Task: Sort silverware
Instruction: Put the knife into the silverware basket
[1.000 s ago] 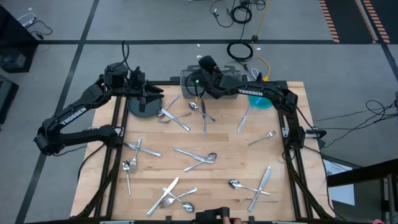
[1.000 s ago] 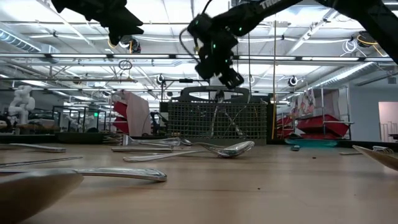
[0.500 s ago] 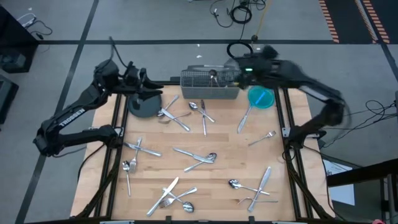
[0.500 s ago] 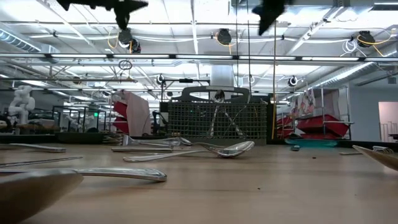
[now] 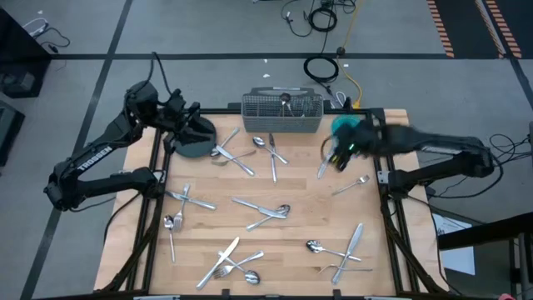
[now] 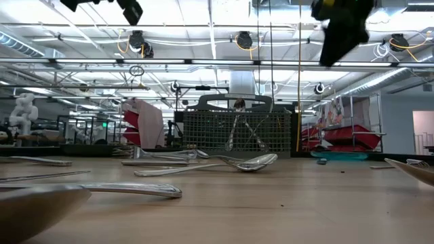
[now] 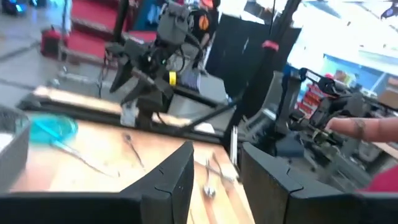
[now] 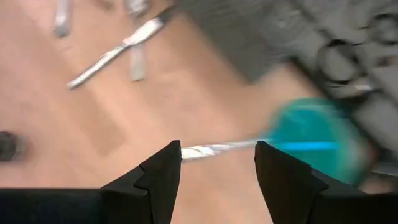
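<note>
High view. The right gripper (image 5: 340, 157) hovers at the table's 2 o'clock sector, directly beside a knife (image 5: 326, 160) that lies next to the teal dish (image 5: 350, 131). The knife's long axis runs from about 1 o'clock, at the dish, down to 7 o'clock. The gripper sits at the knife's 3 o'clock side, almost over it. The left gripper (image 5: 185, 117) waits above the dark plate (image 5: 193, 143) at 10 o'clock, well apart from this knife; the right arm is clearly the nearer one. The remaining silverware (image 5: 271, 209) is scattered across the table, and a few pieces stand in the mesh caddy (image 5: 281, 112) at 12 o'clock.

Low view. The right gripper (image 6: 342, 30) hangs high above the tabletop, well clear of the spoon (image 6: 249, 163) lying in front of the caddy.

Left wrist view. The fingers (image 7: 166, 180) of the left gripper stand apart with nothing between them.

Right wrist view. The right gripper's fingers (image 8: 159, 169) are spread and empty. The knife (image 8: 217, 149) lies crosswise between the fingertips, its far end reaching the teal dish (image 8: 317, 134). Judgement: the jaws are lined up along the shaft's length, so the gripper should make a quarter turn before descending.
</note>
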Controlling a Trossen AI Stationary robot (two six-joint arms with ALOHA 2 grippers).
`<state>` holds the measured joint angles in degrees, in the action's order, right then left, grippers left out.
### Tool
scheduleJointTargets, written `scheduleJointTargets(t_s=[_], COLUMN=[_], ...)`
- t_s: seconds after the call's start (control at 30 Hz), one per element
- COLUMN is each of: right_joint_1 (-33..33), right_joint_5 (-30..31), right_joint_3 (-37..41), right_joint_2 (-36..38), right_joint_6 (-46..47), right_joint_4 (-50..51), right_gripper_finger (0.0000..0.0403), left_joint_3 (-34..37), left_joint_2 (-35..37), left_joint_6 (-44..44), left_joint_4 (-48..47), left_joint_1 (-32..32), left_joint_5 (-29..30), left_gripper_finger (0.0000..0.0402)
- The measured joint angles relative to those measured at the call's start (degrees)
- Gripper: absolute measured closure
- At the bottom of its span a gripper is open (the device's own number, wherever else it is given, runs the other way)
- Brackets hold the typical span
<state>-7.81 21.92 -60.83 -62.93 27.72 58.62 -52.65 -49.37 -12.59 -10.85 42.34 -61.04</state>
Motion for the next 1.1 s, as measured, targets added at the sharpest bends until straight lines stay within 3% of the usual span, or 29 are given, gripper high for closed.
scheduleJointTargets(t_s=[0.13,0.23,0.5,0.67,0.87,1.1], right_joint_1=[4.8,8.2,19.5,23.1,24.2,23.5], right_joint_5=[-2.0,-3.0,-7.2,-7.2,-7.2,-7.2], right_joint_3=[12.4,17.9,19.3,19.3,19.3,18.7], right_joint_2=[-0.9,-1.5,-2.8,-7.6,-17.1,-26.6], right_joint_6=[5.1,10.5,15.1,17.9,21.7,26.8], right_joint_4=[-15.4,-16.4,-25.2,-31.8,-41.4,-49.6], right_gripper_finger=[0.0212,0.0212,0.0212,0.0212,0.0212,0.0212], left_joint_3=[5.1,11.9,29.6,32.4,32.4,32.4], left_joint_2=[1.0,2.6,8.1,8.2,7.9,8.3], left_joint_6=[0.1,-4.5,-26.3,-27.5,-27.5,-30.2], left_joint_4=[0.3,4.6,39.3,40.1,40.4,40.5], left_joint_1=[-3.1,-7.0,-20.7,-28.9,-35.1,-38.0], left_joint_5=[1.3,4.0,19.5,29.5,35.8,41.7], left_gripper_finger=[0.0267,0.0267,0.0267,0.0267,0.0267,0.0267])
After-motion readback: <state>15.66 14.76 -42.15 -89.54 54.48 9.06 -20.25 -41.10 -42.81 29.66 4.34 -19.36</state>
